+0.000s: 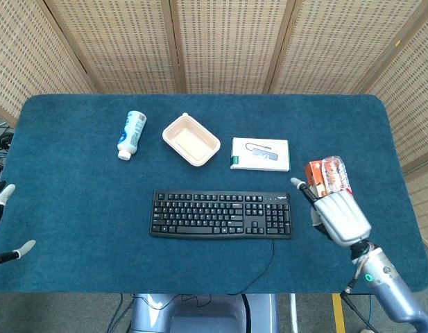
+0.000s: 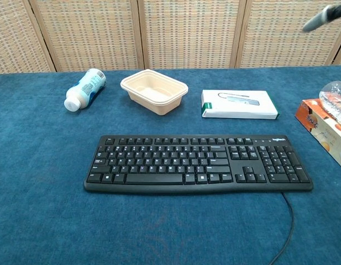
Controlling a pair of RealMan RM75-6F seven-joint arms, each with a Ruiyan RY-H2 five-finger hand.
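across the whole scene stretches the worktop (image 1: pixel 75 201), covered in dark blue cloth, with a woven folding screen (image 1: pixel 227 41) standing behind its far edge. at the middle of the worktop lies the black keyboard (image 1: pixel 221 214), long side facing the robot, its cable (image 1: pixel 266 267) trailing off the near edge. to the right of the keyboard, over the worktop, is the right hand (image 1: pixel 340 216), seen from the back in the head view, its fingers nearly closed, holding nothing; one fingertip (image 1: pixel 297 184) points toward the far left. in the chest view only a blurred dark fingertip of it shows at the top right corner. the right hand hovers over the near part of the orange carton (image 1: pixel 315 172), which lies flat on the right side of the worktop, and of the clear plastic bottle (image 1: pixel 334 172) lying on top of that carton; whether the hand touches either cannot be told, since it hides their near ends. behind the keyboard's right half lies the white flat box (image 1: pixel 260 154) with a green edge. left of that box sits the beige tray (image 1: pixel 191 139), turned at an angle. further left lies the white bottle with a blue label (image 1: pixel 132 133), on its side, cap toward the robot. at the left edge, well apart from everything, the left hand (image 1: pixel 0 225) shows only two white fingertips spread apart, with nothing between them.
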